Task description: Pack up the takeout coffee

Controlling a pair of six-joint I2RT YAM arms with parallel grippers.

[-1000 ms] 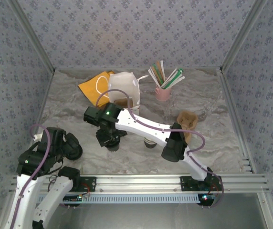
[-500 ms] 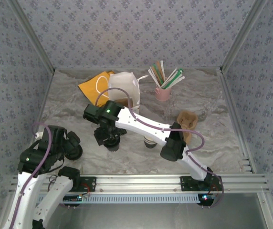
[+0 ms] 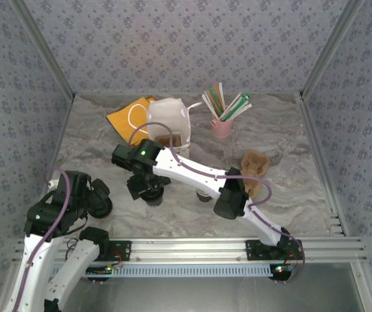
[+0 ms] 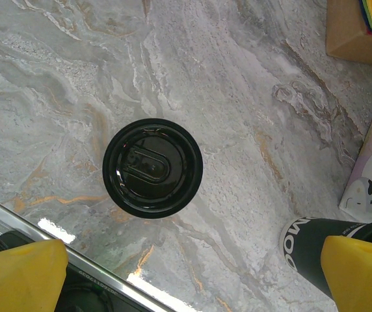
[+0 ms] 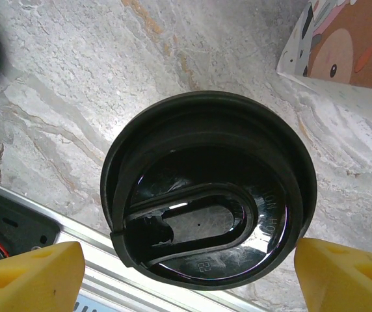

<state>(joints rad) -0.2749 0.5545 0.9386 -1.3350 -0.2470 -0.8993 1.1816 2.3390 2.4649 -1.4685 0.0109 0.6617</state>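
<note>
White "DOW" on dark cup [image 4: 316, 250]

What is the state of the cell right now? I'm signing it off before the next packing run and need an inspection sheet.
Surface: marble-patterned table, no spills seen.
Job's things: takeout coffee cup upright, partly under the right arm; white paper bag standing behind.
Clutter: loose black lid flat on the table; pink cup of straws; cardboard carrier; orange envelope.
Grippers: left gripper open above the loose lid; right gripper open, fingers either side of a second black lid.
Cables: purple cables loop along both arms.
Surroundings: patterned walls, metal frame.
</note>
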